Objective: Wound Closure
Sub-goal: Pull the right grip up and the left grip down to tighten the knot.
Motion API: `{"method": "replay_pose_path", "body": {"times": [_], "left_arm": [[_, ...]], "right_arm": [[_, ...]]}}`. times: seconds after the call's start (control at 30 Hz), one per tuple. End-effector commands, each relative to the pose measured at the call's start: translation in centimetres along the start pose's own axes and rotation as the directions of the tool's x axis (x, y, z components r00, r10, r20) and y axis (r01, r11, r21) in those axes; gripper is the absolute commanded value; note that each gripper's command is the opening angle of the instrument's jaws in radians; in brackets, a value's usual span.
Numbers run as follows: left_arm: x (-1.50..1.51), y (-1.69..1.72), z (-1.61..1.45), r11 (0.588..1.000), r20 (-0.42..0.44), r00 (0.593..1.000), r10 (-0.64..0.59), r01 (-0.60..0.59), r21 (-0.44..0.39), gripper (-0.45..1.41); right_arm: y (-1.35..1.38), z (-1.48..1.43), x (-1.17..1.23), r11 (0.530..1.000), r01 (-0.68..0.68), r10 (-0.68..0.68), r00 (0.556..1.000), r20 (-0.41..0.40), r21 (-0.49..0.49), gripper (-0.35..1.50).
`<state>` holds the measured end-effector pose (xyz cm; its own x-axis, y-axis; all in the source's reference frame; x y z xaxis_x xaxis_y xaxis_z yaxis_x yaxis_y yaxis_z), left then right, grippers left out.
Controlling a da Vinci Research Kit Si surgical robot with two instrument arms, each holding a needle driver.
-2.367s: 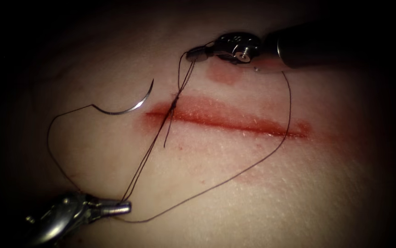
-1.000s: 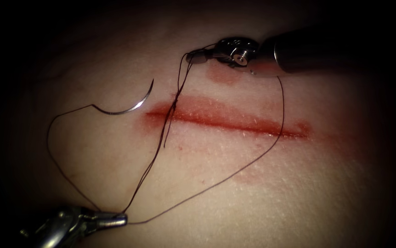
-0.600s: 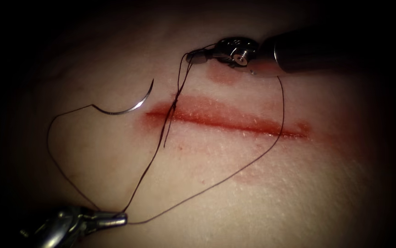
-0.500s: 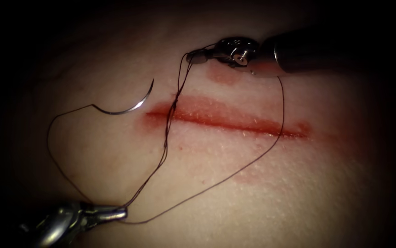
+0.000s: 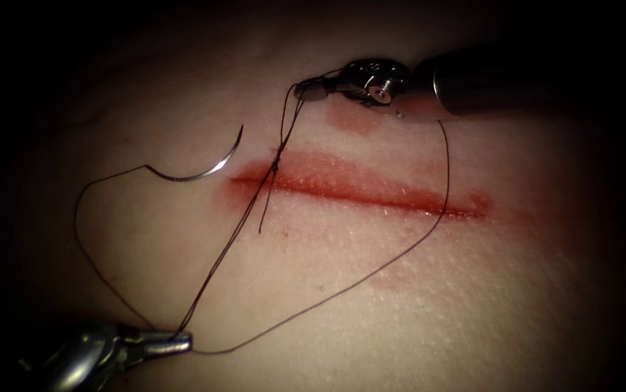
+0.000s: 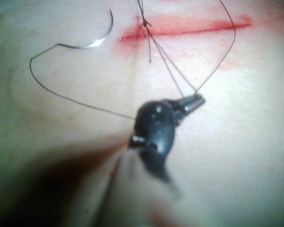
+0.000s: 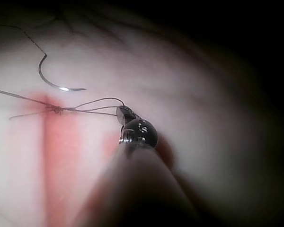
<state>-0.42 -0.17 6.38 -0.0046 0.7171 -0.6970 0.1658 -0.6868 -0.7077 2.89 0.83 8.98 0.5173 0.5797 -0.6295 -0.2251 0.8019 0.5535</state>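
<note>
Endoscope view is showing the left tool (image 5: 175, 341) lying low on the tissue (image 5: 415, 305), below the left end of the cut (image 5: 356, 187), its jaws pressed together and pinching the thread (image 5: 218, 265). From those jaws the strands are running up, taut and nearly straight, to a small knot (image 5: 275, 165) sitting on the cut near its left end. The right tool (image 5: 309, 88) is waiting just above the knot, on the far side of the cut, its jaws also clamped on thread; short strands are dropping from them straight down to the knot. A short loose end is hanging below the knot. A long slack loop is sweeping from beside the right tool's wrist down across the cut's right part and curving back toward the left tool's jaws. The needle (image 5: 208, 168) is lying free on the tissue, left of the cut and well apart from both sets of jaws, not in the tissue and held by neither tool; thread from its blunt end is arcing down toward the left tool. Red fluid (image 5: 353, 116) is staining the tissue right under the right tool's wrist and along the cut

In the left wrist view the left tool (image 6: 195, 100) is gripping the strands, with the needle (image 6: 97, 40) beyond it
</note>
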Motion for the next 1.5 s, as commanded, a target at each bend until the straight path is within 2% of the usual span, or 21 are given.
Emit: {"method": "replay_pose_path", "body": {"times": [0.03, 0.07, 0.1, 0.13, 0.17, 0.27, 0.3, 0.4, 0.57, 0.83, 1.43, 1.5], "left_arm": [[-0.07, -0.02, 0.06, 1.0, 0.001, 1.0, -0.003, 0.003, -0.002, -0.35], [-0.06, -0.03, 0.04, 0.996, 0.032, 0.998, -0.047, 0.05, -0.075, -0.35], [-0.06, -0.03, 0.04, 0.996, 0.032, 0.998, -0.047, 0.05, -0.075, -0.35], [-0.07, -0.03, 0.04, 0.99, 0.062, 0.995, -0.077, 0.084, -0.114, -0.35], [-0.06, 0.0, 0.03, 0.968, 0.131, 0.987, -0.093, 0.121, -0.221, -0.35], [-0.07, 0.07, 0.03, 0.947, 0.161, 0.978, -0.133, 0.173, -0.27, -0.35], [-0.06, 0.14, 0.02, 0.925, 0.186, 0.972, -0.145, 0.2, -0.323, -0.35], [-0.07, 0.18, 0.04, 0.905, 0.21, 0.966, -0.149, 0.218, -0.365, -0.35], [-0.25, 0.26, 0.02, 0.87, 0.332, 0.934, -0.13, 0.268, -0.413, -0.35], [-0.64, 0.36, 0.01, 0.835, 0.436, 0.893, -0.111, 0.321, -0.446, -0.35], [-0.76, 0.39, -0.03, 0.832, 0.444, 0.89, -0.103, 0.322, -0.453, -0.35], [-0.75, 0.36, 0.0, 0.834, 0.438, 0.892, -0.109, 0.322, -0.448, -0.35]], "right_arm": [[0.01, 0.08, -0.02, 1.0, 0.001, -0.001, 1.0, -0.001, 0.002, -0.35], [0.01, 0.08, -0.02, 1.0, 0.001, -0.001, 1.0, -0.001, 0.002, -0.35], [0.01, 0.08, -0.02, 1.0, 0.001, -0.001, 1.0, -0.001, 0.002, -0.35], [0.01, 0.08, -0.02, 1.0, 0.001, -0.001, 1.0, -0.001, 0.002, -0.35], [0.01, 0.08, -0.02, 1.0, 0.001, -0.001, 1.0, -0.001, 0.002, -0.35], [0.01, 0.08, -0.02, 1.0, 0.001, -0.001, 1.0, -0.001, 0.002, -0.35], [0.01, 0.08, -0.02, 1.0, 0.001, -0.001, 1.0, -0.001, 0.002, -0.35], [0.01, 0.08, -0.02, 1.0, 0.001, -0.001, 1.0, -0.001, 0.002, -0.35], [0.01, 0.08, -0.02, 1.0, 0.001, -0.001, 1.0, -0.001, 0.002, -0.35], [0.01, 0.08, -0.02, 1.0, 0.001, -0.001, 1.0, -0.001, 0.002, -0.35], [0.01, 0.08, -0.02, 1.0, -0.005, 0.005, 1.0, -0.001, 0.005, -0.35], [-0.09, 0.08, 0.06, 0.996, -0.011, 0.011, 1.0, -0.001, 0.086, -0.35]]}}
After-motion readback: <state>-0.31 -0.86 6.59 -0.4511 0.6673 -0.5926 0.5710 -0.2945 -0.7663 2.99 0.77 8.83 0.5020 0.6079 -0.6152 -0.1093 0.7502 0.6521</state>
